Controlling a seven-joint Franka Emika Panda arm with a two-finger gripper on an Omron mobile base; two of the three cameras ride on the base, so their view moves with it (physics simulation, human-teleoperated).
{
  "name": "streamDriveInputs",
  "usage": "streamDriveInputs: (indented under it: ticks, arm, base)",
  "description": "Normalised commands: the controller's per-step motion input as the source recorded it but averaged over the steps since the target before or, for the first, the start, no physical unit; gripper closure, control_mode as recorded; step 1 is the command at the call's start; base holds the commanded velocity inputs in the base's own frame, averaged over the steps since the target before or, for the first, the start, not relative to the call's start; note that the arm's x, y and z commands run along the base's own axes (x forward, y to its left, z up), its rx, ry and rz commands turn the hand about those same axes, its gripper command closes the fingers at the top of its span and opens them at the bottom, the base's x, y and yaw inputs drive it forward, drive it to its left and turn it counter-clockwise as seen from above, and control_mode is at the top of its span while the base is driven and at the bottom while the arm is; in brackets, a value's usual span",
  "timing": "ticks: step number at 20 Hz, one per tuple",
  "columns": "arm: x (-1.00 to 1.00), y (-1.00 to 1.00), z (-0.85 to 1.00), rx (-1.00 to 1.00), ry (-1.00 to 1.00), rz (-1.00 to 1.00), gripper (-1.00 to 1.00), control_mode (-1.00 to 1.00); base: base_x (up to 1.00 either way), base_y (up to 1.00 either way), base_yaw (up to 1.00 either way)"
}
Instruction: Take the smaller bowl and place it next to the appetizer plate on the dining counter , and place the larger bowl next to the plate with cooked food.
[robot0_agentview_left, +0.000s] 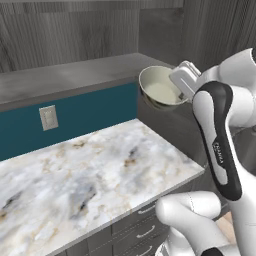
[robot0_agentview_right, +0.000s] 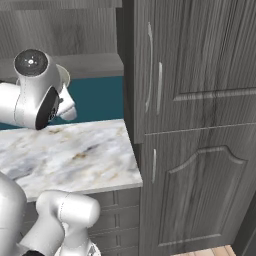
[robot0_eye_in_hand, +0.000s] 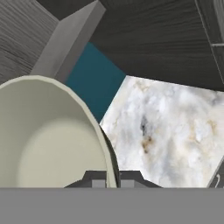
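Above marble counter (robot0_agentview_left: 100, 165) | claw (robot0_eye_in_hand: 113, 178) clamped on smaller bowl (robot0_agentview_left: 159, 88) rim | hand view: fingertips astride rim

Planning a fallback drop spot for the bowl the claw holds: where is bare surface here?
The marble counter lies bare from the teal backsplash to its front edge. The claw holds the smaller bowl aloft near the tall cabinet, the tight side.

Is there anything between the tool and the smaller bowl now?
No. The tool grips the smaller bowl by its rim, one finger inside and one outside, and holds it above the marble counter. Nothing lies between them.
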Motion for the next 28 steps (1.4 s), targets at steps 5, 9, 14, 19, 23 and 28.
streamDriveInputs:
  ticks: [5, 9, 14, 19, 23, 28]
  arm:
    - [-0.28, -0.24, -0.03, 0.00, 0.00, -0.07, 1.00, -1.00]
    - [-0.78, -0.15, -0.09, 0.00, 0.00, -0.07, 1.00, -1.00]
    - [-0.89, -0.02, -0.14, 0.00, 0.00, -0.04, 1.00, -1.00]
    - [-0.63, 0.00, -0.21, 0.00, 0.00, -0.02, 1.00, -1.00]
    - [-0.13, 0.00, -0.05, 0.00, 0.00, -0.01, 1.00, 1.00]
    - [0.00, 0.00, 0.00, 0.00, 0.00, 0.00, 1.00, 1.00]
  base:
    - [0.00, 0.00, 0.00]
    - [0.00, 0.00, 0.00]
    - [0.00, 0.00, 0.00]
    - [0.00, 0.00, 0.00]
    - [-0.50, -0.02, 0.00]
    - [-0.80, -0.21, 0.00]
